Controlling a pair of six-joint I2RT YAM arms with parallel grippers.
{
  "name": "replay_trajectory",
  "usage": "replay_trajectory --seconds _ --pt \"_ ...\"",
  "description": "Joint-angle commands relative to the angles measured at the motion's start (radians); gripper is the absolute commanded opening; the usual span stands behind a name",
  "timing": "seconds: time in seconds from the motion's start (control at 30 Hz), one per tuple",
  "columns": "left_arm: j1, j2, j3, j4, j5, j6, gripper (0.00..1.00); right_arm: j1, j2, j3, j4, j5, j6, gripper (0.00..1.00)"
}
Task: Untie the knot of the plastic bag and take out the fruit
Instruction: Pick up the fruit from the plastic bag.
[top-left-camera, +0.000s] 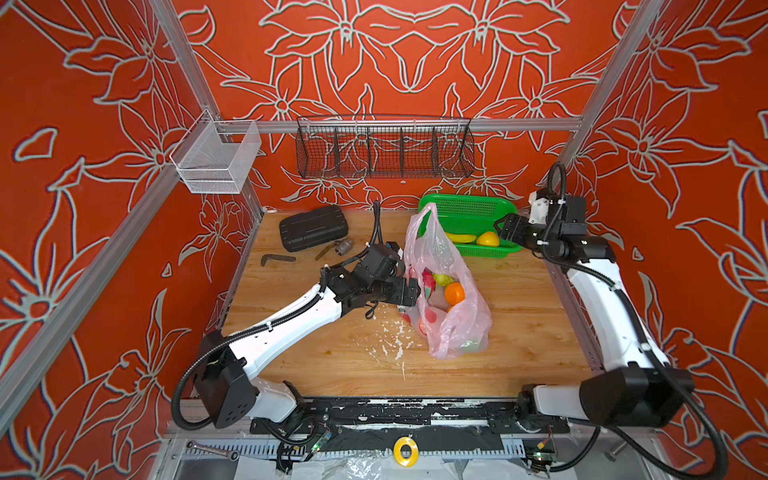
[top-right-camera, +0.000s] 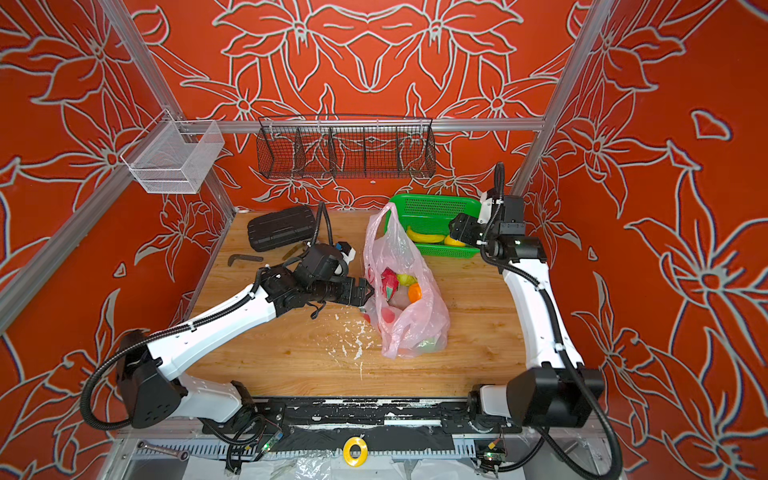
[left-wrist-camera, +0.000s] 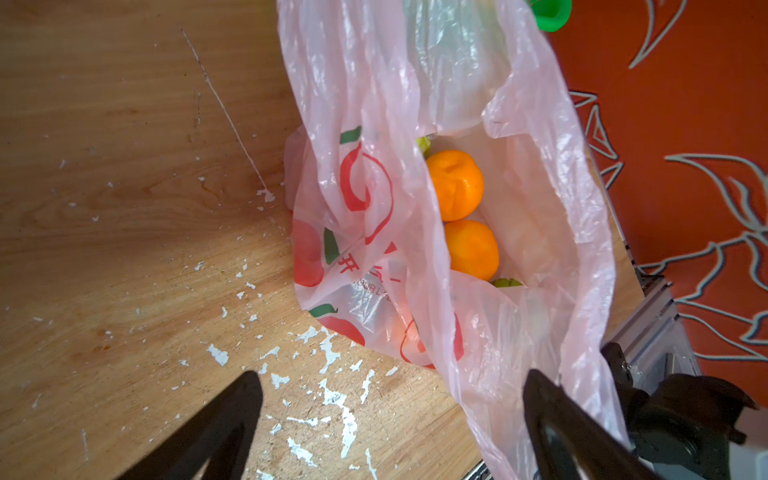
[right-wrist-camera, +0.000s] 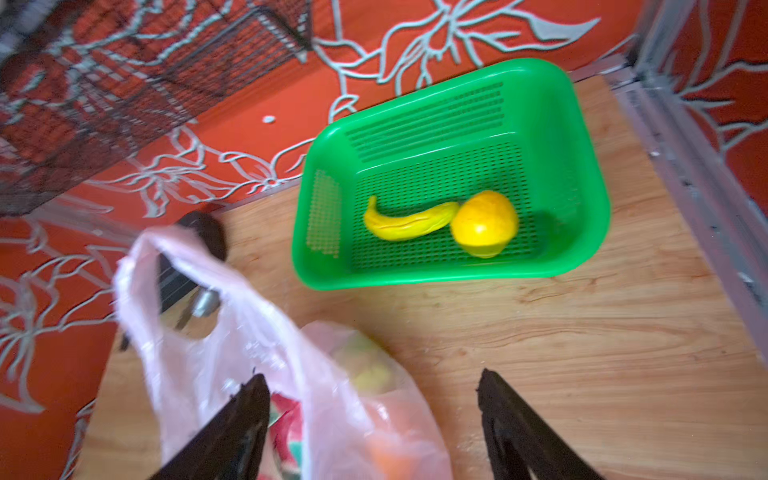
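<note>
Two claws, and you had both spread wide with nothing held. Your left claw (left-wrist-camera: 390, 380) sat at the open mouth of the one pink bag (top-left-camera: 449, 328), whose film lay against one finger without being gripped. Your right claw (right-wrist-camera: 372, 376) hung near the end of the green basket (right-wrist-camera: 582, 166).

One handle loop (top-left-camera: 422, 220) stood upright and loose. The bag lay mid-worktop, just in front of the basket. Inside it you could count two oranges (left-wrist-camera: 455, 185), one dragon fruit (top-left-camera: 428, 280) and one yellow-green piece (top-left-camera: 442, 277); anything deeper was too veiled by the film to tell. Two fruits lay in the basket: one banana (right-wrist-camera: 409, 222) touching one lemon (right-wrist-camera: 484, 222).

One black case (top-left-camera: 313, 227) and one hex key (top-left-camera: 276, 259) lay at the far left. The wooden worktop (top-left-camera: 528, 332) was flecked with white chips (top-left-camera: 390, 340). Red walls with pale flower outlines closed it in, and two wire baskets hung on the rails, one white (top-left-camera: 216, 160) at the left and one black (top-left-camera: 384, 151) at the back.
</note>
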Motion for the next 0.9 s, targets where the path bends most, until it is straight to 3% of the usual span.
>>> replay_trajectory --seconds 0.0,0.13,0.33,0.6,0.87 --pt "0.013 0.058 0.048 -0.020 0.019 -0.043 0.96 0.089 -0.077 -0.048 -0.050 -0.099 0.023 0.79" --pt "0.019 0.144 0.107 -0.028 0.043 -0.044 0.93 0.222 -0.159 -0.114 -0.067 -0.089 0.061 0.78" --pt "0.032 0.270 0.199 -0.044 0.036 -0.014 0.74 0.358 -0.184 -0.197 -0.043 -0.098 0.112 0.72" --pt "0.060 0.336 0.235 -0.070 0.062 -0.025 0.47 0.449 -0.080 -0.248 -0.065 -0.103 0.029 0.68" --pt "0.062 0.303 0.131 -0.063 0.144 -0.080 0.23 0.515 0.039 -0.328 -0.075 -0.056 -0.031 0.67"
